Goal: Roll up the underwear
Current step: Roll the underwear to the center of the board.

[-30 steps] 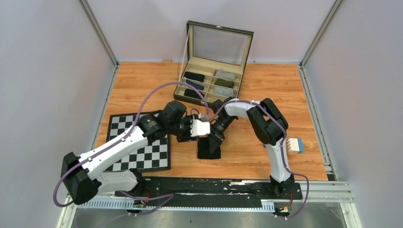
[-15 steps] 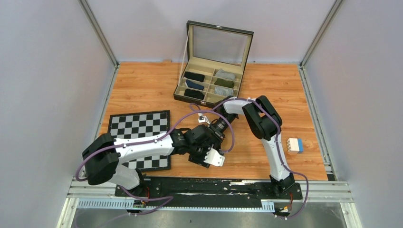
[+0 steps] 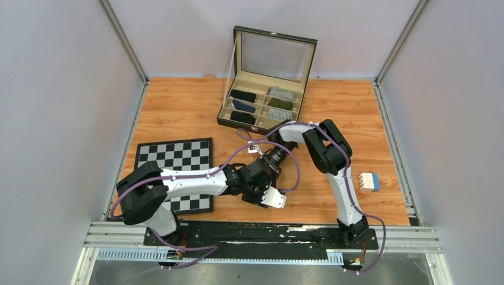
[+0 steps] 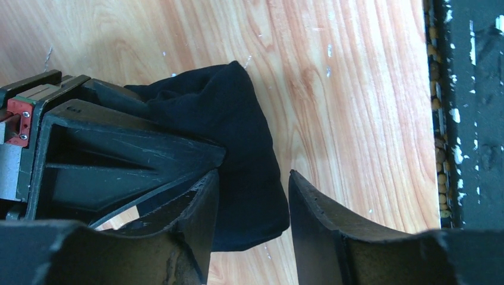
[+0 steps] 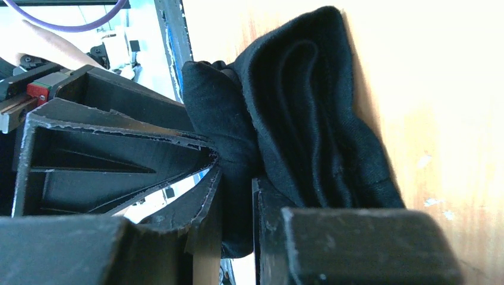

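The black underwear (image 4: 246,136) lies bunched on the wooden table, its folds plain in the right wrist view (image 5: 309,113). My left gripper (image 4: 252,187) is open, with the near end of the cloth between its jaws and a gap on the right side. My right gripper (image 5: 238,196) is shut on a fold of the underwear at its other end. The two grippers face each other closely. From above, the left gripper (image 3: 261,189) and right gripper (image 3: 266,169) hide most of the cloth.
An open case (image 3: 264,104) with rolled dark and grey items stands at the back. A chessboard (image 3: 175,160) lies at the left, a coloured block (image 3: 369,181) at the right. The black rail (image 4: 469,107) runs along the front edge close to the cloth.
My left arm swung from beside the chessboard down to the near end of the underwear and now covers it. My right gripper stayed on the cloth.
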`<state>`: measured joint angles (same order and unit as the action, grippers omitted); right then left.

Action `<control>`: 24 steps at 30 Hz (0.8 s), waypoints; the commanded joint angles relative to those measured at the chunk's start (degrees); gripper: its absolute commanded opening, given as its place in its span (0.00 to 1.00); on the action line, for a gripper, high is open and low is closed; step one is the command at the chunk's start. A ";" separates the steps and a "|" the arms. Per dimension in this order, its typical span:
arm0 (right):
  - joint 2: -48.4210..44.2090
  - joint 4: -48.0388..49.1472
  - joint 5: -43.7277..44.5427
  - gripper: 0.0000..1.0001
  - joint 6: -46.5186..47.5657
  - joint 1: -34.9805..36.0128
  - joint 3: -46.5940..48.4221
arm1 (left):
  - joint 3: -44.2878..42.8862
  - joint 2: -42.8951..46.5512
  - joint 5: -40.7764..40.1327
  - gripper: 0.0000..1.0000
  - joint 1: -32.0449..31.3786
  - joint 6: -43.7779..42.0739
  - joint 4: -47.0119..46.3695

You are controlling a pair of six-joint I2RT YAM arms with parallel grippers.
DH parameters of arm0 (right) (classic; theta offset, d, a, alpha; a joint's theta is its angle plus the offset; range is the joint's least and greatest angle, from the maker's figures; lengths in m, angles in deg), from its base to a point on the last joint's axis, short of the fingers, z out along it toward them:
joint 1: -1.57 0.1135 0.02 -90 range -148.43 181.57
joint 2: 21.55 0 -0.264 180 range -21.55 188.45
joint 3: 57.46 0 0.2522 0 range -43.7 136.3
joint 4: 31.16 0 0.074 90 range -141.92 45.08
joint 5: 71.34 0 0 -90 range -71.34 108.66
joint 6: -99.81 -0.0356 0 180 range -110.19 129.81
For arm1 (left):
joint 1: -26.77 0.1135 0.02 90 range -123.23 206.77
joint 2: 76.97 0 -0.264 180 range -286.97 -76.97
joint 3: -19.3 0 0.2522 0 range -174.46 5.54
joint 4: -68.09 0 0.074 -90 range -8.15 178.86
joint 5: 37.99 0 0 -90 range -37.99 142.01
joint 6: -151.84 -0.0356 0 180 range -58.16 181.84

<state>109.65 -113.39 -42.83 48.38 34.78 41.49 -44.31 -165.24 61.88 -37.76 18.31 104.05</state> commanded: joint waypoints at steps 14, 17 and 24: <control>-2.01 1.75 3.58 0.14 4.21 -1.84 1.35 | 3.01 -3.63 -7.21 0.04 -2.27 4.75 -3.15; -7.39 -1.65 4.77 0.30 5.02 -3.80 2.83 | 1.88 -3.14 -4.81 0.00 -2.18 4.24 -0.60; -20.84 -9.54 9.85 0.49 7.91 -14.01 9.21 | -4.05 -4.26 7.99 0.00 2.36 3.57 8.49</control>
<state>98.81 -117.83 -36.32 51.99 27.26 44.81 -44.85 -166.96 58.25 -38.40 21.76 102.00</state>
